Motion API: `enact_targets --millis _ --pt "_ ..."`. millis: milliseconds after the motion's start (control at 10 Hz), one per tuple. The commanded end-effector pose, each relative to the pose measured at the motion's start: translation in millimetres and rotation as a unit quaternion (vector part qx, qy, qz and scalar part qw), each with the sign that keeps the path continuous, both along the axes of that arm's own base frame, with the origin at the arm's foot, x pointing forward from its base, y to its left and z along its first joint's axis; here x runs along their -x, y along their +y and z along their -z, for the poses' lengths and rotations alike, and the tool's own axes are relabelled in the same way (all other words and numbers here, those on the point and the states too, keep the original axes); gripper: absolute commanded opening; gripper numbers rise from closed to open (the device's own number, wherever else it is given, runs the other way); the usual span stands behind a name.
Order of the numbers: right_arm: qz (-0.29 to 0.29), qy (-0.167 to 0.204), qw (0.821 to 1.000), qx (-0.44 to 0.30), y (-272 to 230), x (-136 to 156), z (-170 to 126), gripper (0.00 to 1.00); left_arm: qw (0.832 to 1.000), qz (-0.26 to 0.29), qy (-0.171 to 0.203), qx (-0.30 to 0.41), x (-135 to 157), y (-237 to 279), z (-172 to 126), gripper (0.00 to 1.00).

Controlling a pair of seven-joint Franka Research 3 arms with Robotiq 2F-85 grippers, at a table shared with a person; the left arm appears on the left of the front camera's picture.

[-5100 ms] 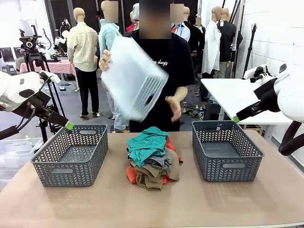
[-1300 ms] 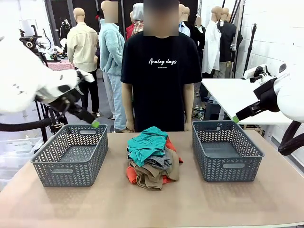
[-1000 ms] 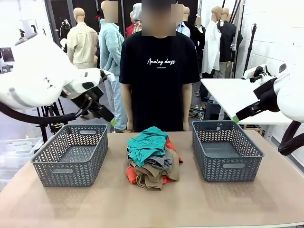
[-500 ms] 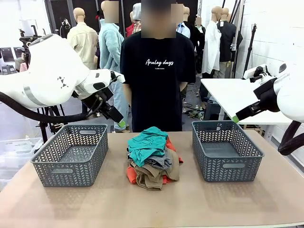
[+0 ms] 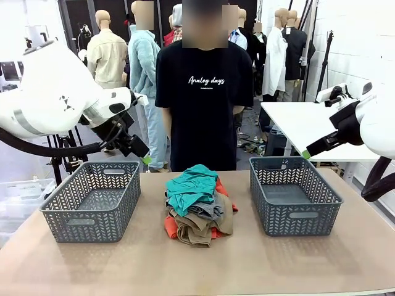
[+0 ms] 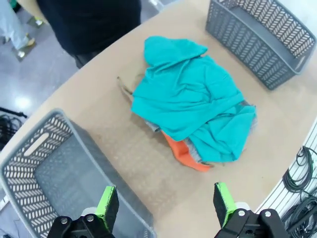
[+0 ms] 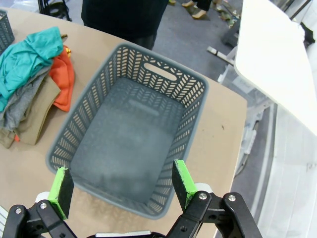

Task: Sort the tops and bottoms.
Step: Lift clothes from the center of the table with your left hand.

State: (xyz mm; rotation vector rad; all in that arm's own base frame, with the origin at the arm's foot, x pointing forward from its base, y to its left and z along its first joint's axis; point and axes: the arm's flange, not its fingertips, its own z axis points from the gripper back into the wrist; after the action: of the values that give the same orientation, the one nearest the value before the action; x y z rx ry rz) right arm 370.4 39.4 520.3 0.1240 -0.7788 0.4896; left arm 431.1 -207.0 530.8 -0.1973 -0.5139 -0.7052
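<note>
The left fingers (image 6: 107, 206), spread and empty, hang over the table (image 6: 148, 173) between the left basket (image 6: 29, 148) and the pile (image 6: 185, 153), probably lining up on the teal garment (image 6: 193, 99) on top. The right fingers (image 7: 181, 183), also spread, hover over the right basket (image 7: 198, 99), out of the way.

A tan-topped table (image 5: 290, 265) spans the foreground of the front view, matte and evenly lit. Around it the grey floor (image 6: 44, 69) is smooth, with a glossy patch of reflected light in the left wrist view. At the right a white brick wall (image 5: 361, 37) runs toward the back. A white table (image 5: 296, 120) stands near it, just beyond the tan table's far corner. A black stand (image 5: 325, 55) rises beside that wall. Dark panels (image 5: 77, 15) close off the back of the room. A clear plastic bin (image 5: 18, 191) sits low at the left. Black cables (image 6: 299, 173) lie past the table's edge.
</note>
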Motion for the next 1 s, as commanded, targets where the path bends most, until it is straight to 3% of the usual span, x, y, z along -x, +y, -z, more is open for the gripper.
enact_targets --millis 0,400,900 --pt "-0.004 -0.003 1.000 -0.003 -2 -2 1 1.00 0.998 0.054 0.009 -0.031 -24 -49 0 1.00" --pt "-0.004 -0.003 1.000 -0.003 -2 -2 1 1.00 0.988 0.112 0.061 -0.084 -56 -118 34 1.00" --pt "-0.004 -0.003 1.000 -0.003 -2 -2 1 1.00 0.981 0.116 0.096 -0.124 -73 -165 78 1.00"
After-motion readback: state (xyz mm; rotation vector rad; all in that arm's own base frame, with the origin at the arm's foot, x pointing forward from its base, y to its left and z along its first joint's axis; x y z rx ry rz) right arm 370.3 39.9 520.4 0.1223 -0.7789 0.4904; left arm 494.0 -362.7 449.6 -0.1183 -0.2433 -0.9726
